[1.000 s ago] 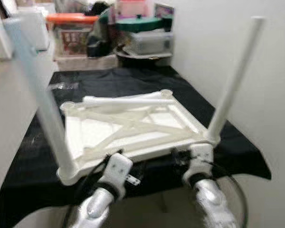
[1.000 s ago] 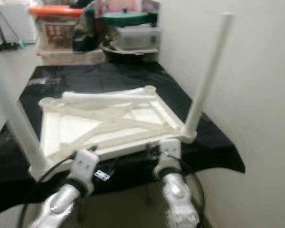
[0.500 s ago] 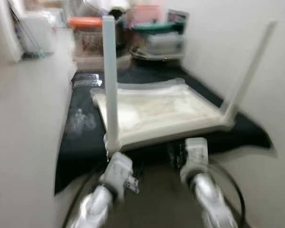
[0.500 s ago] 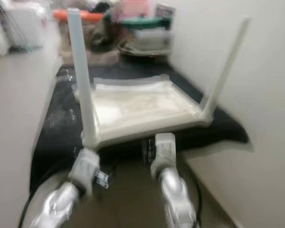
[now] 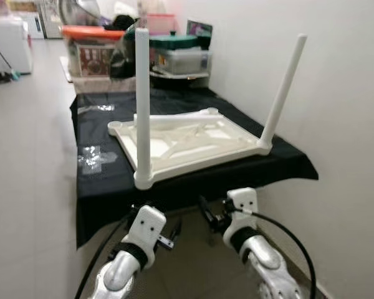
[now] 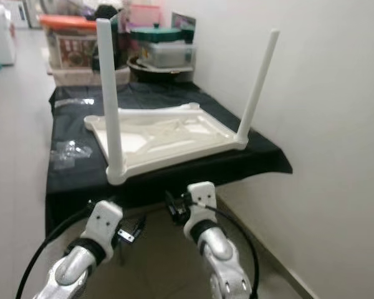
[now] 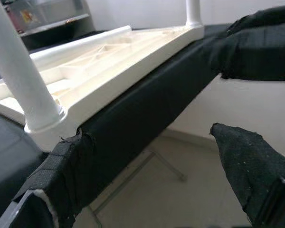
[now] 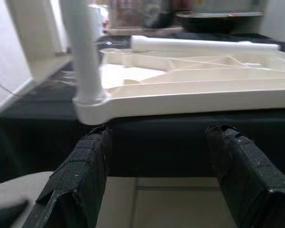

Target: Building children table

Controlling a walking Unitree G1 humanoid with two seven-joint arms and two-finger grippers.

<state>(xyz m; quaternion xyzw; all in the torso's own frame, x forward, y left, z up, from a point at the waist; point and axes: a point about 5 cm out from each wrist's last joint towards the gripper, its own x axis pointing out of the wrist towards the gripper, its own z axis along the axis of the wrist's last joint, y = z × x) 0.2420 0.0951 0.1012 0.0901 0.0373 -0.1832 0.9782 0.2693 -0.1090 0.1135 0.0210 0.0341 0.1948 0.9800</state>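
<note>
A white children's tabletop lies upside down on a table draped in black cloth. Two white legs stand upright in its near corners, one on the left and one on the right. A third, loose leg lies across the far part of the tabletop. My left gripper and right gripper hang in front of the table's near edge. Both are open with nothing between the fingers, and both are apart from the tabletop.
A white wall runs close along the table's right side. Storage boxes and bins are stacked behind the table. Clear tape is stuck on the cloth left of the tabletop. Bare floor stretches to the left.
The whole view has pulled back and sharpened, so the camera moved. Both grippers, which were up against the tabletop's near edge, now sit farther back and clear of it.
</note>
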